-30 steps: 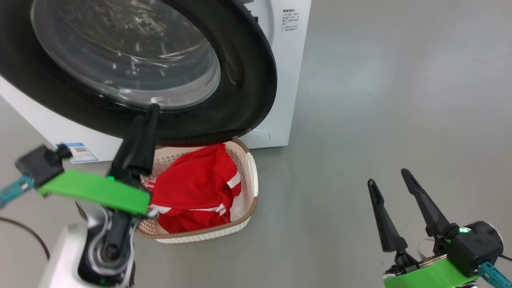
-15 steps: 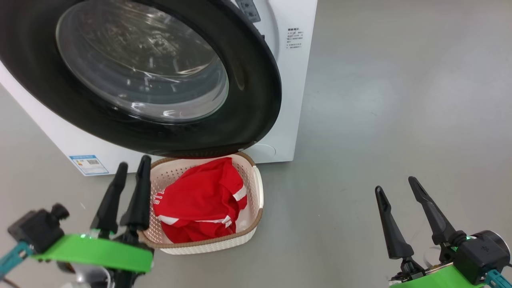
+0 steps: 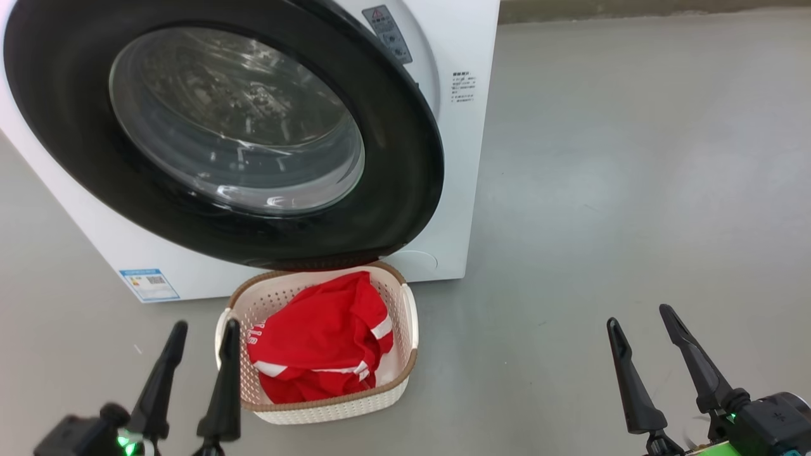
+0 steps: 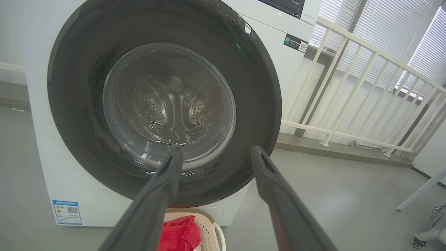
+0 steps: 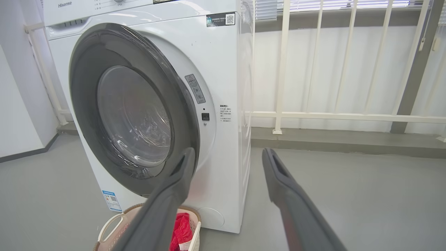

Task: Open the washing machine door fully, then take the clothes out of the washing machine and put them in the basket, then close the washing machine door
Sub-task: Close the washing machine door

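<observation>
The washing machine (image 3: 466, 158) is a white front-loader. Its round black washing machine door (image 3: 393, 158) stands ajar, and the steel drum shows through the glass (image 4: 167, 104). Red clothes (image 3: 317, 335) with white stripes lie in the cream basket (image 3: 329, 411) on the floor under the door's lower edge. My left gripper (image 3: 204, 326) is open just left of the basket and holds nothing. Well clear of the machine, my right gripper (image 3: 638, 316) stands open over bare floor at the lower right. The wrist views show both pairs of fingers spread, the left gripper (image 4: 216, 150) and the right gripper (image 5: 229, 151).
Grey floor stretches to the right of the machine. A white railing (image 5: 282, 69) with blinds behind it stands beyond the machine. A blue label sticker (image 3: 149, 285) sits low on the machine's front. A white leg and a caster (image 4: 420, 240) stand at the far right.
My left gripper has drawn back from the door's lower rim to the lower left beside the basket. The head view has shifted, showing more of the door. The right gripper stays open.
</observation>
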`<state>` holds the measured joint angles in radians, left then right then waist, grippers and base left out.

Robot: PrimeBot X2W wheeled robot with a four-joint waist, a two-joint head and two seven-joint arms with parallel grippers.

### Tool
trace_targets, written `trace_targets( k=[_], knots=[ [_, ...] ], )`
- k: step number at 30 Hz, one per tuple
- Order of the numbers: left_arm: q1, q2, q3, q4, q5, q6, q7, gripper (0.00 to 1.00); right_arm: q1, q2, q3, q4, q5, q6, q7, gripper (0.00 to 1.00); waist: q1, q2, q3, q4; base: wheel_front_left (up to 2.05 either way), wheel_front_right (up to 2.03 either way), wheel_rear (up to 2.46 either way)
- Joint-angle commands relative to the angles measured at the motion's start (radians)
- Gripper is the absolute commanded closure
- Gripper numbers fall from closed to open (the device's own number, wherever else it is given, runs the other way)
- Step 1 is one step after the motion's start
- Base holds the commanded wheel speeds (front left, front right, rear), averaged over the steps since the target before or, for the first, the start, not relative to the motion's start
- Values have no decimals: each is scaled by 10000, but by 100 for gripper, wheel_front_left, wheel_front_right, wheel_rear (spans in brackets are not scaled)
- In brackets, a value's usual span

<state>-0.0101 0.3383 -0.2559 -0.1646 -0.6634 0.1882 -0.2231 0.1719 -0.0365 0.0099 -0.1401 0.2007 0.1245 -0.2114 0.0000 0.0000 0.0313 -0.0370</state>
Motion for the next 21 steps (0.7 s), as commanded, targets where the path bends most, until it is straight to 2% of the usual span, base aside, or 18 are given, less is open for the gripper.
trace_targets(
  k=[1, 9, 17, 21],
  knots=[
    [10, 320, 399, -370, 288, 159, -128, 0, -151, -137, 170, -319, -45, 62, -34, 0, 0, 0, -87, -39, 0, 0, 0],
    [803, 399, 417, -728, 1345, 652, -311, 0, 46, -137, 16, -441, -310, 62, -47, 0, 0, 0, -366, -4, 0, 0, 0],
    [1198, 274, 333, -726, 1785, 844, -354, 0, 217, -137, -54, -562, -303, 62, -102, 0, 0, 0, -386, -26, 0, 0, 0],
    [1273, 173, 289, -697, 1775, 784, -363, 0, 318, -137, -97, -552, -214, 62, -135, 0, 0, 0, -362, 9, 0, 0, 0]
  ],
)
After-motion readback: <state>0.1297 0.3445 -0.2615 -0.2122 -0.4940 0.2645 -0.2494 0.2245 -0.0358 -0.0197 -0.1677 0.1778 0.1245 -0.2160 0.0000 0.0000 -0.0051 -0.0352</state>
